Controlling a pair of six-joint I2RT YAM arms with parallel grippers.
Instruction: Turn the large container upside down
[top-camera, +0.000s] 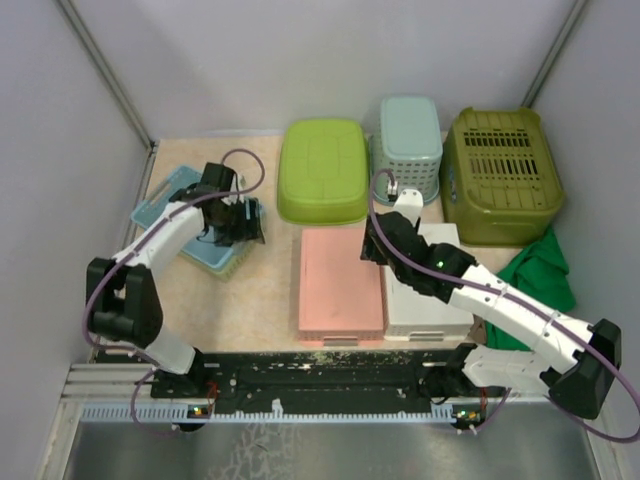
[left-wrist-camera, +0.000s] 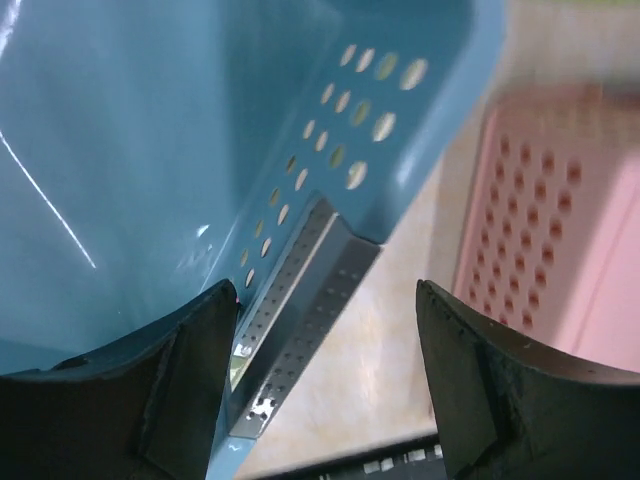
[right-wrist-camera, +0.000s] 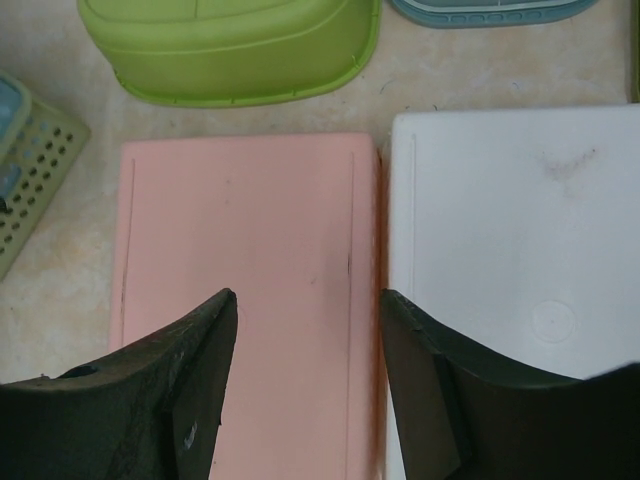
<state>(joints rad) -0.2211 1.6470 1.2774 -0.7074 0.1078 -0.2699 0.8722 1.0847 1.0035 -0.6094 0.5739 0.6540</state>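
A blue perforated container (top-camera: 165, 203) lies open side up at the left, tilted, with a pale green perforated basket (top-camera: 230, 262) under its near edge. My left gripper (top-camera: 232, 222) is open at the blue container's right rim. In the left wrist view the blue wall (left-wrist-camera: 200, 150) fills the upper left, my left finger (left-wrist-camera: 180, 390) is against it, and the blue container's perforated rim (left-wrist-camera: 300, 320) lies between the jaws of the gripper (left-wrist-camera: 325, 390). My right gripper (top-camera: 378, 240) is open and empty, hovering (right-wrist-camera: 305, 380) over the seam between the pink (right-wrist-camera: 240, 270) and white (right-wrist-camera: 520, 230) containers.
Upside-down containers crowd the table: lime green (top-camera: 322, 170), pale teal (top-camera: 408, 140), olive (top-camera: 500, 175), pink (top-camera: 340, 285) and white (top-camera: 430, 300). A green cloth (top-camera: 540, 275) lies at the right. Grey walls close in both sides.
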